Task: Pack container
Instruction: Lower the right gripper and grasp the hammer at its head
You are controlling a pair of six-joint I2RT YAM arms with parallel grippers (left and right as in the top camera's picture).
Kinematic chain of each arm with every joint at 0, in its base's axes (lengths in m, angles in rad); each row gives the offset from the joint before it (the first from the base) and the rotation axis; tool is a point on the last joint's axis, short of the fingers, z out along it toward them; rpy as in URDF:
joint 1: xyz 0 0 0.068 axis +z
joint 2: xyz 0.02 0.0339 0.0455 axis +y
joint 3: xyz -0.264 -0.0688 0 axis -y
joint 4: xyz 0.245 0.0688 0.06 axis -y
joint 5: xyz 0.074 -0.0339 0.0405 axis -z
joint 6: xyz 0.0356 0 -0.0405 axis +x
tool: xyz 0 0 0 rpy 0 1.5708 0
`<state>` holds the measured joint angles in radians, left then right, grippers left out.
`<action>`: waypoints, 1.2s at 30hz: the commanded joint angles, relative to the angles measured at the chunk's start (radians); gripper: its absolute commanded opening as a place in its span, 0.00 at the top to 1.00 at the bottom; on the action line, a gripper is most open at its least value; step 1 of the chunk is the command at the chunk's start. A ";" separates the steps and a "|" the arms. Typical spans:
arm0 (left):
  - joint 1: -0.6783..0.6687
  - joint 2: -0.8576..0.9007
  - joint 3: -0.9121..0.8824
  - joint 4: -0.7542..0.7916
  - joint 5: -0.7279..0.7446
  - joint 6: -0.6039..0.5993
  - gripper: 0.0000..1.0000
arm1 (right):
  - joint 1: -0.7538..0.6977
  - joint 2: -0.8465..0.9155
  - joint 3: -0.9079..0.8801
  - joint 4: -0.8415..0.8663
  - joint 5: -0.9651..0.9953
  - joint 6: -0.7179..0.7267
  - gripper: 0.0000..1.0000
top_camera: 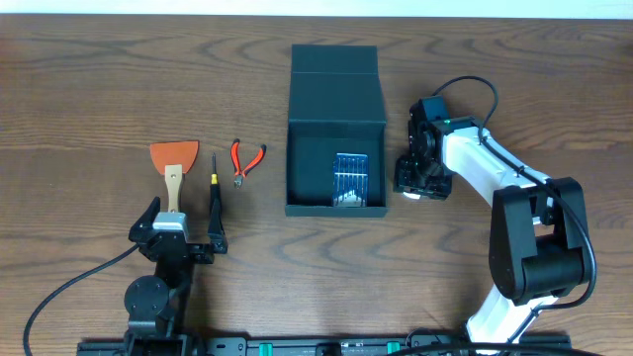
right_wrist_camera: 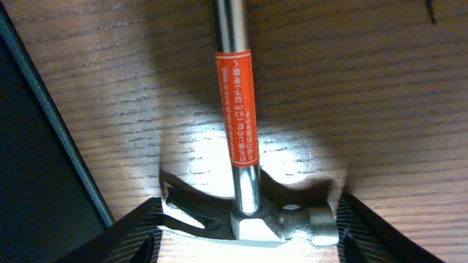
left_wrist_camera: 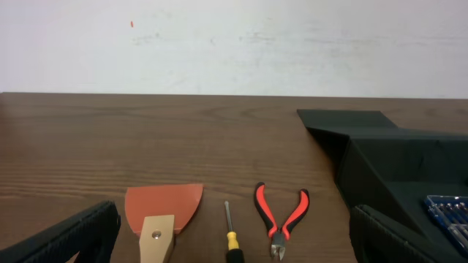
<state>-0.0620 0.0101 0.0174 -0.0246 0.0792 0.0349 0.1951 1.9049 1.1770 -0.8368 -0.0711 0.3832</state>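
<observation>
The green box sits open in the middle of the table. At its 3 o'clock, the right gripper is spread wide around a hammer head. The left gripper, at 8 o'clock, is spread wide too.

A dark brown wooden table is seen across the whole overhead view, its grain laid in long streaks from side to side. Along its far edge a thin pale strip is shown. In the left wrist view the tabletop is met at its far edge by a plain off-white wall, which is evenly lit and marked by a tiny red speck and a few faint grey smudges. In the right wrist view a bright patch of light is cast on the wood, ringed by softer shadow.
</observation>
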 commanded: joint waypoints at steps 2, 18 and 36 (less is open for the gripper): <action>-0.003 -0.005 -0.013 -0.038 0.018 0.016 0.01 | 0.010 0.033 -0.008 -0.001 -0.031 0.004 0.45; -0.003 -0.005 -0.013 -0.038 0.018 0.016 0.02 | 0.010 0.033 -0.008 0.001 -0.030 -0.014 0.84; -0.003 -0.005 -0.013 -0.038 0.018 0.016 0.01 | 0.008 0.032 0.004 -0.002 -0.030 -0.014 0.98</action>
<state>-0.0620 0.0101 0.0174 -0.0246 0.0792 0.0349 0.1970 1.9049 1.1778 -0.8394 -0.0864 0.3786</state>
